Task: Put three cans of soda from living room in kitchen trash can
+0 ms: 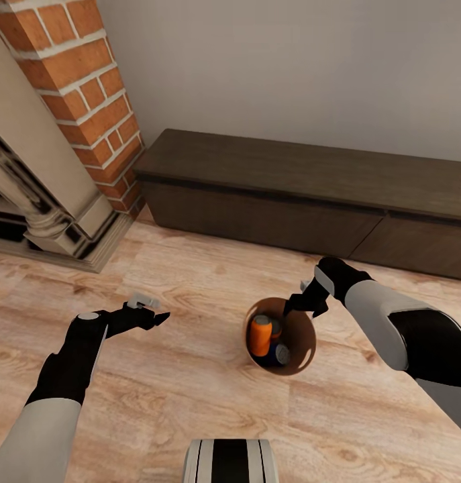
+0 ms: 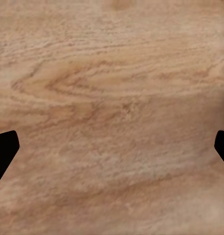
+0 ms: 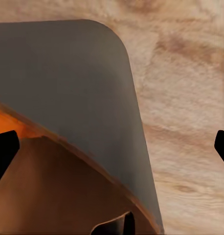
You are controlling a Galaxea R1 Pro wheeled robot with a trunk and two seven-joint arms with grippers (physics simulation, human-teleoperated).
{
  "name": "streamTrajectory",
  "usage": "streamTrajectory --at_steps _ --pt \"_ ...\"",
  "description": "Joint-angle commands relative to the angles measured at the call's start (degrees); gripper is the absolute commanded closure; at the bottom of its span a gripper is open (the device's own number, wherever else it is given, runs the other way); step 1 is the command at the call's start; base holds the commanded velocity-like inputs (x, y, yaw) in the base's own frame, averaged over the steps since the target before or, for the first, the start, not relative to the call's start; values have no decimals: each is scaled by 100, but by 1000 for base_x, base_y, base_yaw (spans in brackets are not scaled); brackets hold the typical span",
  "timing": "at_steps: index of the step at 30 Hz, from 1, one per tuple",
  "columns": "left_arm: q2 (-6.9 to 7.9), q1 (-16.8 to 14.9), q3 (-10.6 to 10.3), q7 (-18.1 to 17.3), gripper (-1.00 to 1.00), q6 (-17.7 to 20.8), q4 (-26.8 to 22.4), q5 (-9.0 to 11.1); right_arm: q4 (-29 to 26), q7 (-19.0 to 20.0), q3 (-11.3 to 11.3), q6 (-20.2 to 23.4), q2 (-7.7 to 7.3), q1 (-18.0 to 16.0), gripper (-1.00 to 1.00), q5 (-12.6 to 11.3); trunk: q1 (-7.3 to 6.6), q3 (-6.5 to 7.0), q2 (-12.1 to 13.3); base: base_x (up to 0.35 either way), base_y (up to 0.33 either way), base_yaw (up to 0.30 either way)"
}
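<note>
Cans in bucket (wood floor), beside r. gripper, jaws apart.

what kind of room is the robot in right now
Most likely a living room: a brick fireplace with a pale mantel column stands at the left, a long dark low cabinet runs along the wall, and the floor is light wood.

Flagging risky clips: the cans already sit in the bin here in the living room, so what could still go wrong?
The right gripper hangs open at the trash can rim; a one-sided grasp may tilt it and spill the orange can and the darker cans. The left gripper hovers open over bare wood floor, giving no support.
</note>
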Motion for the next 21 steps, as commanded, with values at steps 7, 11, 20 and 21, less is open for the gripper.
streamTrajectory --at_steps 7,11,20,21 --pt "0 -1 0 5 -100 17 0 -20 1 -1 6 0 10 20 -100 8 -154 126 282 0 0 0" --pt "0 -1 0 6 -100 23 5 -21 1 -5 9 0 29 59 -100 14 -242 198 443 0 0 0" --pt "0 -2 -9 248 -100 65 70 -33 -7 -6 15 0 30 156 -100 20 -440 359 804 0 0 0" --pt "0 -2 -11 267 -100 67 93 -34 -9 -5 15 0 27 169 -100 22 -462 377 844 0 0 0"
